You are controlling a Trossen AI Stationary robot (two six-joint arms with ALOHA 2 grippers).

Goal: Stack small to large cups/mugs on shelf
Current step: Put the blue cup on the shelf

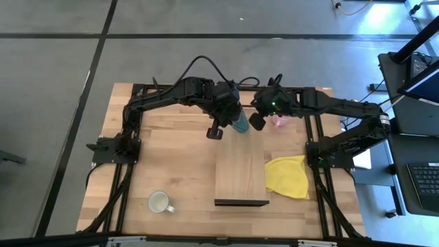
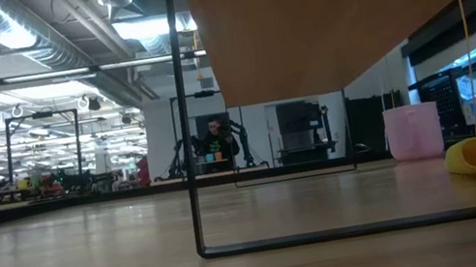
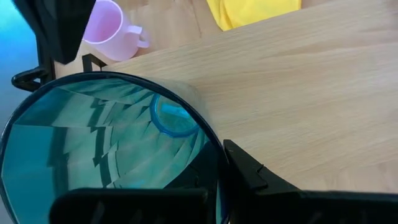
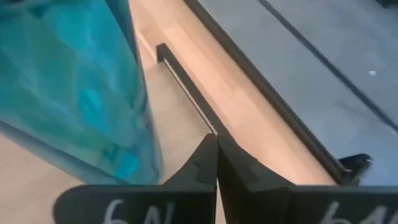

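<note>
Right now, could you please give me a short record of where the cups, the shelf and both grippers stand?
teal tumbler: held by left gripper over the shelf's far end
pink mug: on table, right of tumbler
white mug: on table, near left, apart from shelf
shelf: bare
right gripper: shut, empty, beside tumbler
yellow cloth: right of shelf

Tumbler (image 3: 112,149): translucent glossy teal plastic. Shelf (image 3: 298,93): matt light wood, smooth grain. Cloth (image 1: 288,175): soft yellow fabric.

A crumpled yellow cloth (image 1: 288,175) lies on the wooden tabletop (image 1: 171,158), right of centre. Grey floor (image 1: 55,82) surrounds it. A desk with a keyboard (image 1: 424,184) stands at far right.
</note>
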